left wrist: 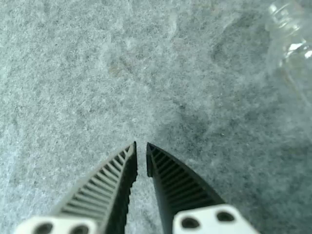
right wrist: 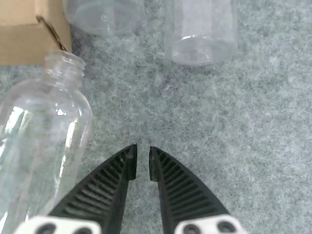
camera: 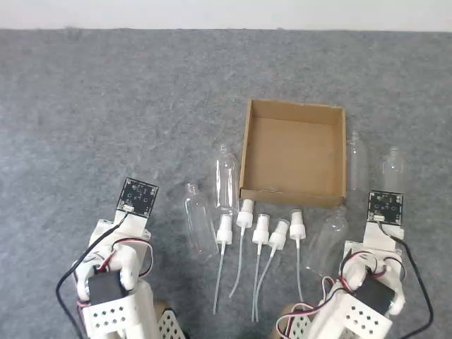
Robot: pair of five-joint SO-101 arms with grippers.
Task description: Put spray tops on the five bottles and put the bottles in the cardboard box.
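Note:
Five clear bottles lie uncapped on the grey carpet: two (camera: 200, 217) (camera: 226, 176) left of the cardboard box (camera: 245, 152), two (camera: 357, 161) (camera: 392, 169) to its right, and one (camera: 327, 240) below its near right corner. Several white spray tops (camera: 261, 229) with long tubes lie in a row in front of the box. My left gripper (left wrist: 141, 146) is slightly open over bare carpet, with a bottle neck (left wrist: 292, 29) off to one side. My right gripper (right wrist: 142, 148) is shut and holds nothing, close beside the nearest bottle (right wrist: 44, 131).
The left arm (camera: 116, 261) sits at the near left and the right arm (camera: 374, 275) at the near right. The two other right-side bottles' bases (right wrist: 105, 14) (right wrist: 201, 31) and the box corner (right wrist: 29, 29) lie ahead of the right gripper.

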